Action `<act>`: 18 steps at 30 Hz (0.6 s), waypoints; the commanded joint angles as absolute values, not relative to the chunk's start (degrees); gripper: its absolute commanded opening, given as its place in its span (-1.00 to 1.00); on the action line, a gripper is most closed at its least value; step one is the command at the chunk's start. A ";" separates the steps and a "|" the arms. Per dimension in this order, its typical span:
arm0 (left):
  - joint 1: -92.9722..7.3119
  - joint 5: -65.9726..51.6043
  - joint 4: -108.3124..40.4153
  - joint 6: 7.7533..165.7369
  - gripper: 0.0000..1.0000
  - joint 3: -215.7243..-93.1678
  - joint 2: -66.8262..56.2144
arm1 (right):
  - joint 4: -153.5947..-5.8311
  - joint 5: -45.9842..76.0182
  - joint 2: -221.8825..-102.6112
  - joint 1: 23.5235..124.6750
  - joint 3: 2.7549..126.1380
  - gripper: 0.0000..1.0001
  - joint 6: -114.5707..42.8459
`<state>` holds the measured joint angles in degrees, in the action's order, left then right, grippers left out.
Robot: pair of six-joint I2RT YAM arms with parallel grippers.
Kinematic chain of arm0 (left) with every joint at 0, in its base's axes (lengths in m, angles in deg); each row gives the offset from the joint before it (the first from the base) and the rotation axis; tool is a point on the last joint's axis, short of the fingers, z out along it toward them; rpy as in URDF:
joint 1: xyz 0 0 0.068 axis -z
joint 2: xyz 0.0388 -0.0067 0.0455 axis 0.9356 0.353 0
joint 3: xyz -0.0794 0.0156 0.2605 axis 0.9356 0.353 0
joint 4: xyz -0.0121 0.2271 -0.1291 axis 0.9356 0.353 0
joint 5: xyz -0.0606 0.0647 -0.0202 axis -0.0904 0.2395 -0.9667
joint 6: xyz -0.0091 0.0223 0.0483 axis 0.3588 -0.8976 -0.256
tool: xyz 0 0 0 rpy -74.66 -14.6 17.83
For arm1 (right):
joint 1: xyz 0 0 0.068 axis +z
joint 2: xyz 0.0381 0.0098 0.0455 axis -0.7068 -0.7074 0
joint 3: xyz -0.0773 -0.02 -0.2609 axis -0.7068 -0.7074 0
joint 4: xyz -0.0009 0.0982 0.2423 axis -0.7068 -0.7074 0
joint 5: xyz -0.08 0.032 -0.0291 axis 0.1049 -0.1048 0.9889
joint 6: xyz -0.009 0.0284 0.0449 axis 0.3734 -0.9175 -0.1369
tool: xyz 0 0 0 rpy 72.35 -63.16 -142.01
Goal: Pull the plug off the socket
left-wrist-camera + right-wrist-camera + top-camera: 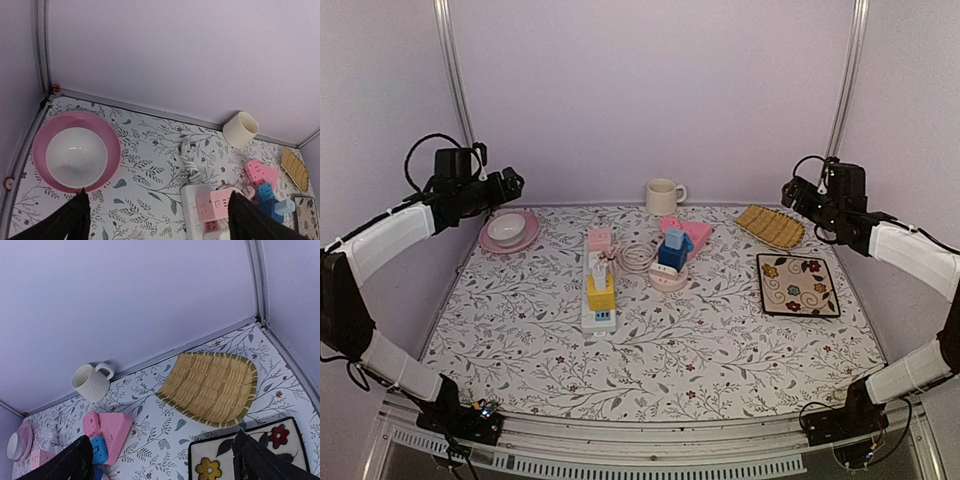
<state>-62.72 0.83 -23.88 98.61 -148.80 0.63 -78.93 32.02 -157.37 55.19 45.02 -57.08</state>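
Top external: power strip [597, 320] runs near-far; yellow plug [601, 295] upright.

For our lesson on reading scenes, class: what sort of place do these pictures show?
Probably a robot test booth, not a home: metal frame posts, a left arm and right arm bolted at the table edge, and staged props like a power strip and mug.
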 commanded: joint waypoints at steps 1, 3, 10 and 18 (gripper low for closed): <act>-55.85 0.03 -20.90 99.90 0.92 -146.44 2.14 | -85.00 35.11 -161.77 65.53 49.96 0.98 -56.54; -52.58 0.94 -20.78 101.03 0.92 -144.90 2.14 | -86.92 35.01 -164.68 71.54 52.51 0.98 -56.46; -49.60 -1.88 -19.79 105.63 0.92 -139.83 0.78 | -95.05 34.32 -177.73 86.72 66.73 0.98 -56.47; -49.89 -3.50 -17.65 106.10 0.92 -135.58 -0.44 | -106.61 34.17 -194.61 99.40 89.07 0.96 -61.32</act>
